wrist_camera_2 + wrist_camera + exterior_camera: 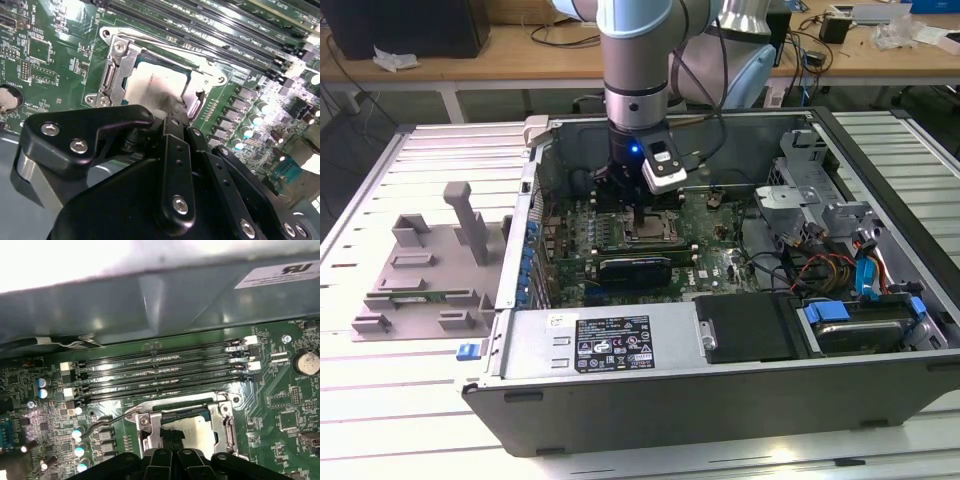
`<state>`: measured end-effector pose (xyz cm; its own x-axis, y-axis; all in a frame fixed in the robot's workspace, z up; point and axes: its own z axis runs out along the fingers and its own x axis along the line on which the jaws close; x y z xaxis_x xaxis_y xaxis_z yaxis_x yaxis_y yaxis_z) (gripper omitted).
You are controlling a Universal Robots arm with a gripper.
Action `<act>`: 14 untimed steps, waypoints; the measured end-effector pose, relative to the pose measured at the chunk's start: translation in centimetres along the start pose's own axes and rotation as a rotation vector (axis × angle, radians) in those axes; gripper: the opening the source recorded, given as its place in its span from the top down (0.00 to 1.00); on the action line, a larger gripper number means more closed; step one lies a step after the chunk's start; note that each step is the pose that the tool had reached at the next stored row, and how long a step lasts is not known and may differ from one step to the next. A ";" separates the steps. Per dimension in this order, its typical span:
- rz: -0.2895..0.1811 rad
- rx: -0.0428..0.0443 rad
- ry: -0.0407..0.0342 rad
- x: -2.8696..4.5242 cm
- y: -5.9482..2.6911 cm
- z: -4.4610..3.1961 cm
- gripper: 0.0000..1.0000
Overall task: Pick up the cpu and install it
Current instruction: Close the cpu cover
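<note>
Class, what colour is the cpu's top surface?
Silver-grey metal; the cpu shows best in the second wrist view.

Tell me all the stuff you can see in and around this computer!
table: one, pale slatted metal, under everything
computer case: one, grey, open, on the table
motherboard: one, green, inside the case
socket frame: one, silver metal, on the motherboard
cpu: one, silver-grey, inside the socket frame
memory slots: several, black, beside the socket frame
expansion card: one, long, black, inside the case
power supply: one, grey with a label, inside the case
plastic stand: one, grey, on the table at the exterior view's left
arm: one, silver and pale blue, reaching down into the case
gripper: one, black, just over the cpu
</note>
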<state>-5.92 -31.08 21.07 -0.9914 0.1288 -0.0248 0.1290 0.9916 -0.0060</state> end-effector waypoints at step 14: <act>-0.079 -0.0007 -0.0001 -1.03 0.18 0.67 0.89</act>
<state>-4.86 -31.04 20.42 -0.9984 0.0503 -0.0243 0.0505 0.9987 -0.0072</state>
